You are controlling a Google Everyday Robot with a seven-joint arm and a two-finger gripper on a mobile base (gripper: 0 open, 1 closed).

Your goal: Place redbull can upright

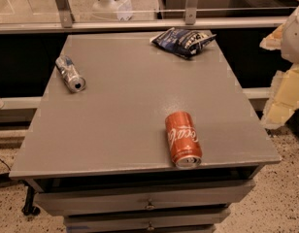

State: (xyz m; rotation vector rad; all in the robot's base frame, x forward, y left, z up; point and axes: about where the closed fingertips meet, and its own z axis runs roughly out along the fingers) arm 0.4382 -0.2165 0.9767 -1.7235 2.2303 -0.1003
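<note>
The redbull can, slim and blue-and-silver, lies on its side near the left edge of the grey table, with its silver top pointing toward the front right. My gripper shows as pale cream parts at the right edge of the view, beyond the table's right side and far from the redbull can. It holds nothing that I can see.
A wider orange-red soda can lies on its side near the table's front edge. A dark blue chip bag lies at the back right. Drawers sit under the tabletop. A rail and glass panel run behind the table.
</note>
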